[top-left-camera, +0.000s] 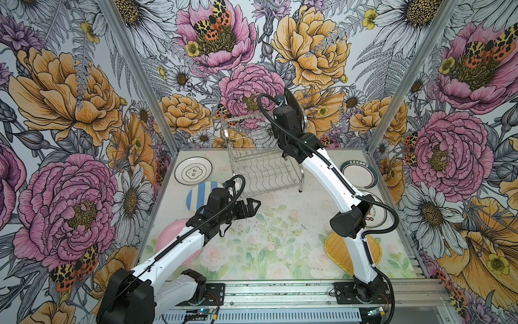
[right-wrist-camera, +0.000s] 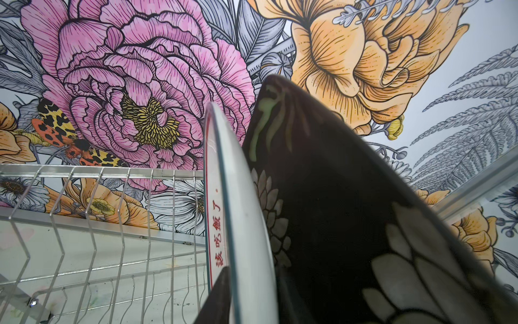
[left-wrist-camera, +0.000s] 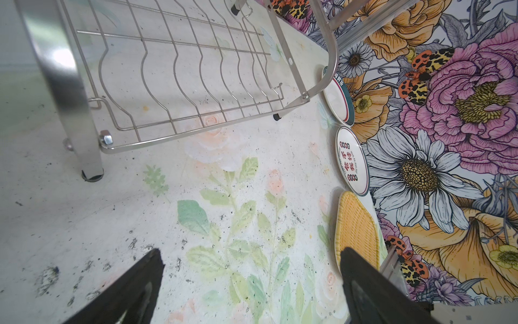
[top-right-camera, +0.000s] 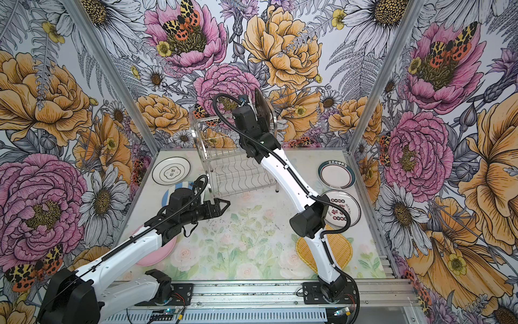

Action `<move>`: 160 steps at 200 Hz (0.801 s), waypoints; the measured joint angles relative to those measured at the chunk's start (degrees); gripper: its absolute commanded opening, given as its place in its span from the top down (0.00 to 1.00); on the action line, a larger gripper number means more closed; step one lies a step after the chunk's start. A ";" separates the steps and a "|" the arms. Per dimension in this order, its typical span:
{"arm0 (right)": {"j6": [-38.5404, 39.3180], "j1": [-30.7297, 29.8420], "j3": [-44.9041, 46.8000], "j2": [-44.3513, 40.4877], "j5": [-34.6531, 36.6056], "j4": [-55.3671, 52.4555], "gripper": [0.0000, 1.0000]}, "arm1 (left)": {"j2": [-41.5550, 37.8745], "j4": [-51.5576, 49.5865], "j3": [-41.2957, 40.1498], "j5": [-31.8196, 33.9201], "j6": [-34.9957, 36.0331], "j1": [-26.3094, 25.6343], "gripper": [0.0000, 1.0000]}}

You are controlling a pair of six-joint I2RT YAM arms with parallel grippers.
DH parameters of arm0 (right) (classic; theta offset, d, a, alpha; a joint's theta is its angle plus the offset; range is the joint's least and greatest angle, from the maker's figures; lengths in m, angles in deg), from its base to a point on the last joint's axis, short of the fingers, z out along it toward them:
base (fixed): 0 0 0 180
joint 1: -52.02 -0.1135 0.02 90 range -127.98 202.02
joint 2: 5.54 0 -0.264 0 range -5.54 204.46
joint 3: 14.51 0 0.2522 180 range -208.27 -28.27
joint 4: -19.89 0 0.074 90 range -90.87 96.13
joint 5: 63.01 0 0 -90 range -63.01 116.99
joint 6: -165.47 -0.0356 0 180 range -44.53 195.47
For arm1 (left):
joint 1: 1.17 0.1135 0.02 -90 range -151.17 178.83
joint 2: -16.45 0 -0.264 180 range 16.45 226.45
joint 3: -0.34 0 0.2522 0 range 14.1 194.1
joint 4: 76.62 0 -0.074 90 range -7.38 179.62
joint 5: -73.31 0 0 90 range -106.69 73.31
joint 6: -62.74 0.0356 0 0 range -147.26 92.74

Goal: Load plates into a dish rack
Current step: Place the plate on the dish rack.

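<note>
White plate, upright on edge in dish rack, beside black plate

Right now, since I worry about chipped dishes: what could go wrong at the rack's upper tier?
1. The right tool appears to straddle the rim of the white plate standing in the dish rack; withdrawing crookedly could drag it from its slot.
2. The leaning black floral plate stands right beside it; a nudge may knock them together.
3. The right arm's elbow hangs near a lettered plate lying flat; dropping low might strike it.
</note>
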 measured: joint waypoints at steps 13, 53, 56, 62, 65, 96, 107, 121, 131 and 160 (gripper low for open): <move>0.02 0.11 0.09 -0.09 -0.13 0.04 0.65 | -0.02 0.00 0.00 0.00 0.00 0.00 0.01; 0.00 0.22 0.76 -0.92 -0.55 0.15 0.59 | -0.04 0.00 0.00 0.00 0.00 0.00 0.01; -0.02 0.20 0.83 -1.05 -0.63 0.17 0.59 | -0.04 0.00 0.00 0.00 0.00 0.00 0.01; 0.00 0.17 1.16 -1.36 -0.72 0.28 0.59 | -0.04 0.00 0.00 0.00 0.00 0.00 0.01; 0.00 0.17 1.31 -1.51 -0.81 0.28 0.58 | -0.04 0.00 0.00 0.02 0.00 0.00 0.01; -0.04 -0.04 2.80 -3.82 -1.16 0.31 0.55 | -0.04 0.00 0.00 0.11 0.00 -0.17 0.01; 0.00 -0.33 3.39 -4.87 -1.29 0.35 0.54 | -0.07 0.00 0.00 0.22 0.00 -0.33 0.01; -0.02 -0.70 4.26 -6.34 -1.33 0.37 0.52 | -0.04 0.00 0.00 0.35 0.00 -0.50 0.01; -0.02 -1.01 5.14 -7.43 -1.33 0.42 0.52 | -0.07 0.00 0.00 0.57 0.00 -0.68 0.01; 0.00 -1.88 8.41 -10.86 -1.38 0.79 0.52 | -0.04 0.00 0.00 1.05 -0.02 -1.33 0.01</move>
